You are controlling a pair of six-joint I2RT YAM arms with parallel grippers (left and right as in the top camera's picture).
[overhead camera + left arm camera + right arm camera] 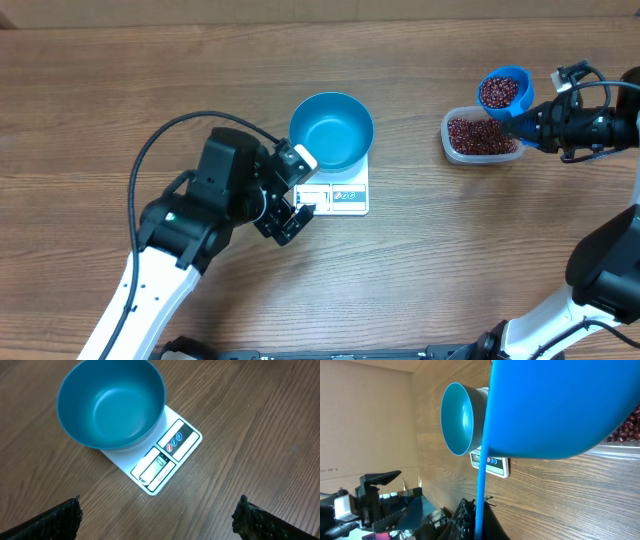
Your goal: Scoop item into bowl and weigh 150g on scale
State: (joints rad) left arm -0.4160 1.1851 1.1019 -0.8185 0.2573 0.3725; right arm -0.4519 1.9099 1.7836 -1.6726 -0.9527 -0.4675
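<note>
from overhead, the blue bowl sits empty on the white scale near the middle of the wooden desk, covering the far part of the scale and leaving the display and buttons bare along the near edge. the left gripper hovers just beside the scale's left edge, its jaws spread wide with nothing between them. well off to the right, the beans lie as a loose heap in a clear tub, and more of them fill the small blue scoop, which is raised over the tub's far right corner. the right gripper has its jaws clamped on the scoop's handle. in the left wrist view, the bowl stands upright and empty on the scale's far corner, the display window and three round buttons are plain to see, and the two dark fingers stand far apart at the lower corners, touching nothing. in the right wrist view, the scoop's blue underside fills the upper right, its handle runs straight down into the closed jaws, beans in the tub show at the right edge, and the bowl on the scale appears farther off across the desk.
</note>
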